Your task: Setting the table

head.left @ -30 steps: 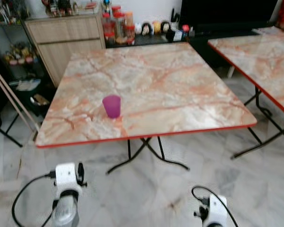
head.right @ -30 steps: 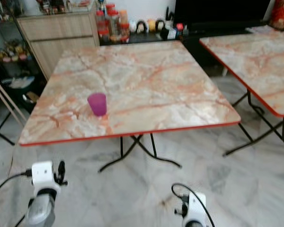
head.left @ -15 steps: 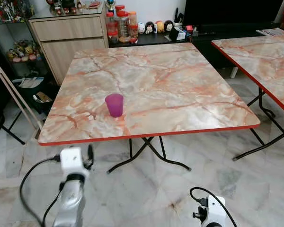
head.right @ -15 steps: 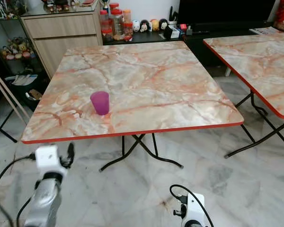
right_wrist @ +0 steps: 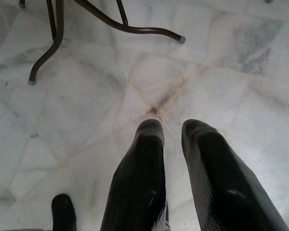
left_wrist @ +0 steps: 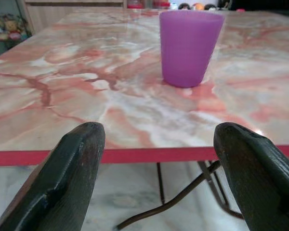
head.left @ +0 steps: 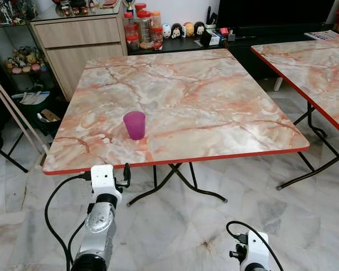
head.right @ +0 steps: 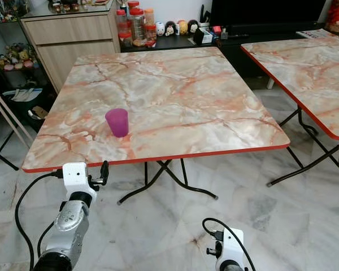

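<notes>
1. Head views: the left claw [head.left: 126, 173] is reaching up toward the near red edge of the marble-patterned worktop [head.left: 214, 107]. The purple plastic cup [head.left: 134, 125] is standing upright beyond the claw, a little past that edge and well apart from the fingers. The right claw [right_wrist: 171, 144] is hanging low and idle over the marble floor [head.left: 175, 226]. A second worktop [head.left: 316, 68] is standing off to the right, and a wooden cabinet [head.left: 79, 42] with jars is sitting behind.

2. Left wrist view: the left claw is gaping wide, with nothing between its fingers [left_wrist: 62, 178]. The cup is sitting straight ahead and slightly toward one finger, on the worktop, beyond the red rim.

3. Right wrist view: the right claw is nearly closed, its fingers [right_wrist: 139, 178] leaving a slim gap and gripping nothing, pointing down at the floor near the table legs [right_wrist: 115, 24].

4. Judgement: the step in hand appears to be the approach to the cup. The next move is calling for the left claw to rise above the rim, advance until the fingers are flanking the cup, then close gently, since the light cup could tip.
</notes>
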You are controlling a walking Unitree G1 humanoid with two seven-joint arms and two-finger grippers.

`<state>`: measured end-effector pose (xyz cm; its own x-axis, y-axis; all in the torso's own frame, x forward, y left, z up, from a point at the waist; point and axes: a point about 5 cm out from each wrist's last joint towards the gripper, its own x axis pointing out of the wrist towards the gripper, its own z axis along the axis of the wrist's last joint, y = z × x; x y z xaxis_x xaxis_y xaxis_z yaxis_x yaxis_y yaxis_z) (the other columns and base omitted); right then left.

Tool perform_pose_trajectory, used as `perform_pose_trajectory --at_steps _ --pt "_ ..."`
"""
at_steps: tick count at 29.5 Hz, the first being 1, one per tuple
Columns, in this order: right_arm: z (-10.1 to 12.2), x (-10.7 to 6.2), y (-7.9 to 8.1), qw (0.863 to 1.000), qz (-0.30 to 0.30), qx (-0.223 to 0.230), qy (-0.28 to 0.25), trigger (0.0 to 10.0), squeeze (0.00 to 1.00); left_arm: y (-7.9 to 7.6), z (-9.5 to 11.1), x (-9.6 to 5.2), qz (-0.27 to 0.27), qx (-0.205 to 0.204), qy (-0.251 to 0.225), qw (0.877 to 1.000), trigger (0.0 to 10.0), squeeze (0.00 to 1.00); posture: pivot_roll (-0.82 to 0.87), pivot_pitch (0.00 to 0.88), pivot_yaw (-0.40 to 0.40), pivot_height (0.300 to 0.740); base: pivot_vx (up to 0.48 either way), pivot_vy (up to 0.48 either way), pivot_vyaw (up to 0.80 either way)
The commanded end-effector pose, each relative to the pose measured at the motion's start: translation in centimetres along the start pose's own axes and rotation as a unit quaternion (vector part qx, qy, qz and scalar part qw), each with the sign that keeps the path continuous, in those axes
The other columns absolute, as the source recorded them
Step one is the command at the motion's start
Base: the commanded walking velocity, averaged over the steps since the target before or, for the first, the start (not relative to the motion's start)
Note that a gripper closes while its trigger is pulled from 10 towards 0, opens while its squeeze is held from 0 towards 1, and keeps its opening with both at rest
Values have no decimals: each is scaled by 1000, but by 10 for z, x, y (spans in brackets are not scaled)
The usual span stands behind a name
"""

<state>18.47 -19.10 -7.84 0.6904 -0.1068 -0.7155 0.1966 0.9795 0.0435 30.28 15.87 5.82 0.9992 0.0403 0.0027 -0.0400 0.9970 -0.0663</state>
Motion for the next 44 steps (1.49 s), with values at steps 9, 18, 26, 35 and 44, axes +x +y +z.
perform_pose_trajectory --at_steps 9,18,26,35,44 --pt "5 2 6 1000 4 6 -5 10000 0 -4 1 4 -1 -19 -4 1000 10000 0 -13 0 11 740 0 0 0" --pt "3 1 3 1000 -3 11 -4 10000 0 -2 2 6 -2 -14 -6 1000 10000 0 -17 0 14 740 0 0 0" --pt "3 1 2 1000 -4 14 -4 10000 0 -2 1 6 -2 -15 -6 1000 10000 0 -17 0 11 740 0 0 0" --pt "6 2 2 1000 -6 14 -9 10000 0 -1 1 7 -3 -14 -6 1000 10000 0 -20 0 16 740 137 0 -79" --pt "2 1 3 1000 -6 18 -2 10000 0 0 1 7 -5 -11 -5 1000 10000 0 -17 0 19 740 267 0 0"
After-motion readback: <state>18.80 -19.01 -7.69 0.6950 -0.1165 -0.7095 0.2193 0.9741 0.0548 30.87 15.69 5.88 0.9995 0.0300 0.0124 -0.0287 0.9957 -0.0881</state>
